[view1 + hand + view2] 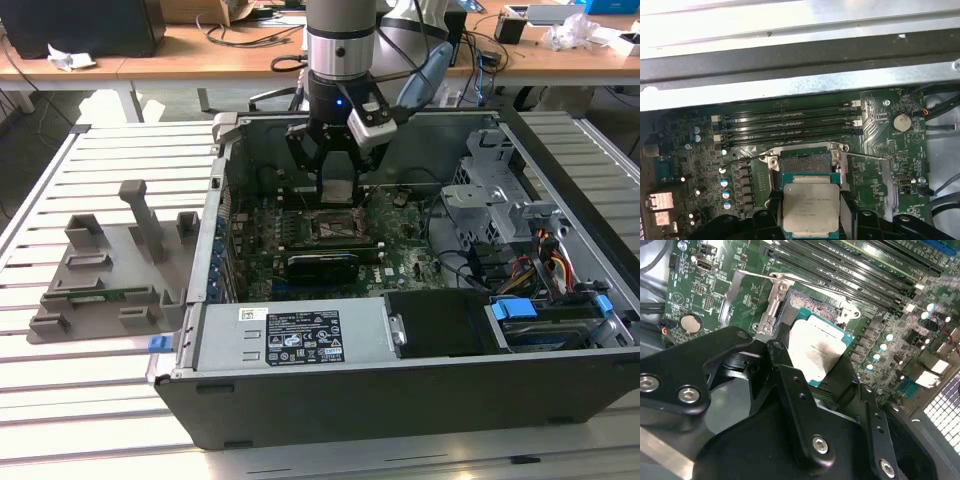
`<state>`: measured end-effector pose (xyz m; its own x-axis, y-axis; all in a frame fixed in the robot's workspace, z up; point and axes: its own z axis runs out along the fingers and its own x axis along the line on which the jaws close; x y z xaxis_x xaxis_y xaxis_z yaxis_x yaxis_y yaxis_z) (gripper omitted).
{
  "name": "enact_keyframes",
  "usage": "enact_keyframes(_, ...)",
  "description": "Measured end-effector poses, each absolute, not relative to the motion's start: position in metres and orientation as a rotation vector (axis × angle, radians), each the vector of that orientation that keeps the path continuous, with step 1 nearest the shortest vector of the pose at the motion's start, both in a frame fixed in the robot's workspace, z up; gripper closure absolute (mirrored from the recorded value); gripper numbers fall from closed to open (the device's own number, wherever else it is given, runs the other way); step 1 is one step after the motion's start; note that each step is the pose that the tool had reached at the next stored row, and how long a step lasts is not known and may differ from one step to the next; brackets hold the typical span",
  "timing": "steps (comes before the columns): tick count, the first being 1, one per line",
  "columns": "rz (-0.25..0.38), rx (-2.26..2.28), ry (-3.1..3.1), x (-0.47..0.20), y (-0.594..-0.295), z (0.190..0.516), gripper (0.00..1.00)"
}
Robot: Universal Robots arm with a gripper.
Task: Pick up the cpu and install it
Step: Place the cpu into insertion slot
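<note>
my pincer (337, 195) is clamped on the cpu (810, 207) by two opposite edges, over the open socket (806, 162). exterior view: case walls (460, 116) well apart from me. first wrist view: memory slots (790, 125) beside the socket.

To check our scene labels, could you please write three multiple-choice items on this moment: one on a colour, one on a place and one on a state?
1. What colour is the motherboard?
A. red
B. green
C. blue

2. Where is the cpu?
A. held in the gripper above the socket
B. seated in the socket
C. lying flat on the motherboard

3. How is the socket?
A. closed over a chip
B. hidden under a cooler
C. open, with no chip in it

Answers:
1 B: the board is green in both wrist views.
2 A: the gripper is shut on the cpu, which hangs clear of the socket.
3 C: the frame stands open and the bare contacts show.
</note>
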<state>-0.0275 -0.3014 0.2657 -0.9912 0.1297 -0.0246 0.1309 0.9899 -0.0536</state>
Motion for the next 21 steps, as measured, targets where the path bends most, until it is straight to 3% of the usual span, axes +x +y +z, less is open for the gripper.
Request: enact_keyframes(21, -0.089, 0.55, 3.077, -0.0275, -0.3014, 0.2656, 0.45)
